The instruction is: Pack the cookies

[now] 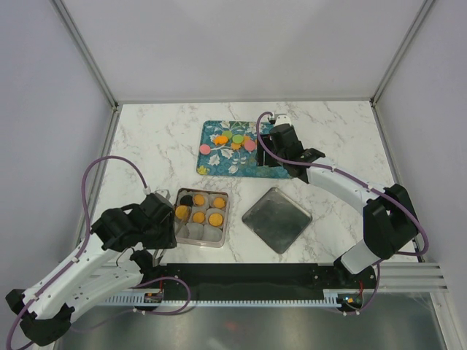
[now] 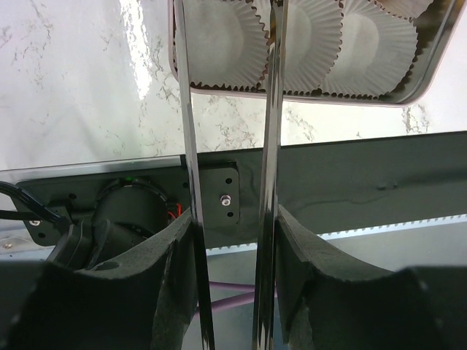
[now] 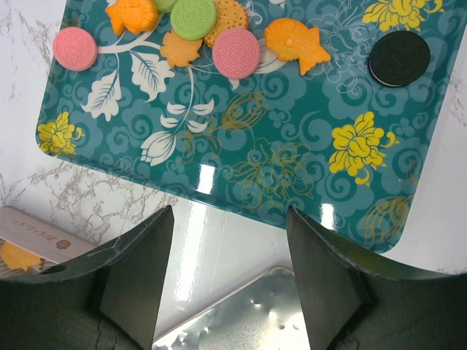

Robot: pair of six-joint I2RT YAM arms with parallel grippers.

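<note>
Cookies lie on a teal flowered tray (image 1: 252, 166): pink (image 3: 236, 52), green (image 3: 193, 18), orange (image 3: 295, 44) and black (image 3: 399, 57) ones. A tin box (image 1: 177, 227) of white paper cups holds several orange cookies (image 1: 215, 219) and one black (image 1: 187, 200). My right gripper (image 3: 230, 248) is open and empty over the tray's near edge; it also shows in the top view (image 1: 281, 142). My left gripper (image 2: 233, 219) is left of the tin (image 1: 162, 219). It holds metal tongs (image 2: 186, 109) whose blades reach toward empty cups (image 2: 219, 40). The tong tips are out of view.
A square metal lid (image 1: 277, 219) lies on the marble table right of the tin; it also shows in the right wrist view (image 3: 248, 321). The black base rail (image 2: 350, 182) runs along the near edge. Frame posts and walls enclose the table.
</note>
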